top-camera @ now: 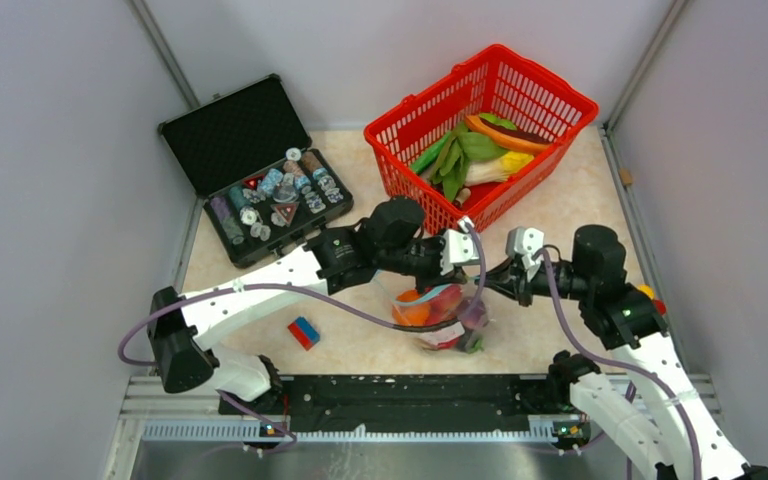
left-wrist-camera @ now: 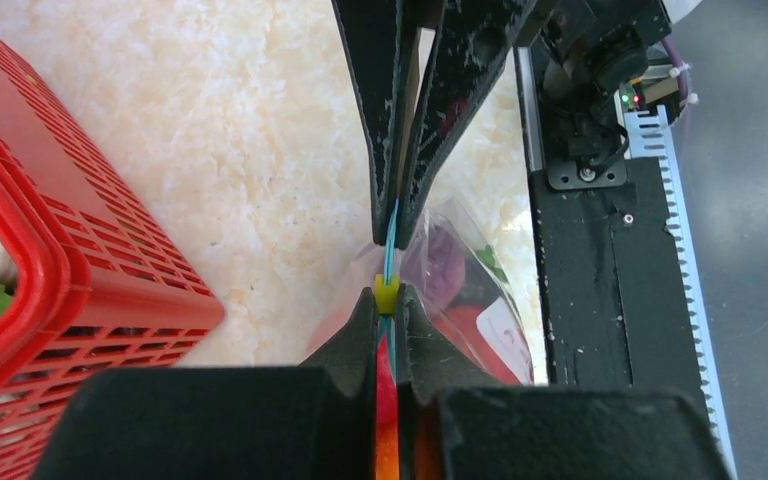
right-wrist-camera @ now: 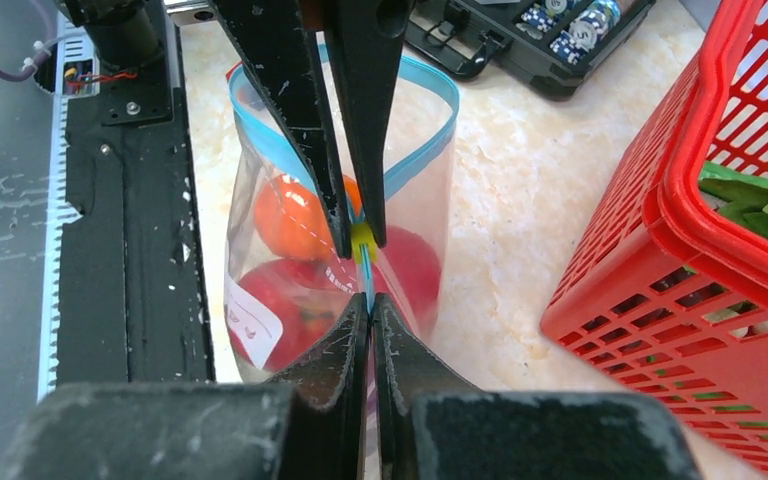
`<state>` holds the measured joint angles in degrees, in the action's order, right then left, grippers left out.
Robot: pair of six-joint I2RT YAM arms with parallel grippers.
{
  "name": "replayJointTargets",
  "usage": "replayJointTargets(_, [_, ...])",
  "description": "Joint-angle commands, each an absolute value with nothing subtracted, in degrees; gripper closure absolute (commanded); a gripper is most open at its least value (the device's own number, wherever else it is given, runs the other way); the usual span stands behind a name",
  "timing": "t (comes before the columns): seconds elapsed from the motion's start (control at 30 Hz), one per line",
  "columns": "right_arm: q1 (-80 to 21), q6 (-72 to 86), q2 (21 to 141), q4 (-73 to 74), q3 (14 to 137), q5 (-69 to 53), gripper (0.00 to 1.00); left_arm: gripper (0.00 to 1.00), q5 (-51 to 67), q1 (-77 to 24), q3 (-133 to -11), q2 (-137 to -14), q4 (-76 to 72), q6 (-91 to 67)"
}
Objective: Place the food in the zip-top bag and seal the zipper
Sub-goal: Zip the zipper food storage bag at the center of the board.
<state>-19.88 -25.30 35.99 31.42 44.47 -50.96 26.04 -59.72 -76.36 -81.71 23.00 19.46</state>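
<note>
Right gripper (right-wrist-camera: 369,305) clamped on thin light-blue zipper (right-wrist-camera: 367,268). Left gripper (left-wrist-camera: 386,308) pinching same strip, small yellow slider (left-wrist-camera: 386,291) at tips. Clear soft zip-top bag (right-wrist-camera: 428,250) between arms, red-orange plastic toy food (right-wrist-camera: 285,215) inside. Sealing step imo, far mouth gaping. Next: run slider along.

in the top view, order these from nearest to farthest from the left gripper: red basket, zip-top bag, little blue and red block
1. zip-top bag: directly below the left gripper, which pinches its zipper.
2. red basket: just behind the gripper, toward the back wall.
3. blue and red block: farthest, off to the left, toward the arm bases.
</note>
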Motion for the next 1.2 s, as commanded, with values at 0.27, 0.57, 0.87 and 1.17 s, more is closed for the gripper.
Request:
replayJointTargets(0.27, [-20.23, -21.45, 32.19, 26.97, 41.38, -51.95, 0.84, 1.0, 28.6, -59.54, -72.55, -76.92, 20.62, 16.07])
replayJointTargets(0.57, [-20.35, -21.61, 34.48, 25.14, 42.38, -51.94, 0.53, 1.0, 33.34, -59.61, -77.1, -80.83, 21.65, 16.0])
replayJointTargets(0.87, [-22.23, -22.12, 37.21, 25.32, 42.19, -51.81, 0.72, 1.0, 32.72, -59.68, -77.75, -81.34, 22.14, 16.86])
replayJointTargets(1.17, [-23.22, -21.11, 37.26, 25.62, 41.46, -47.91, 1.0, 1.0, 28.59, -59.64, -76.15, -80.06, 23.23, 17.05])
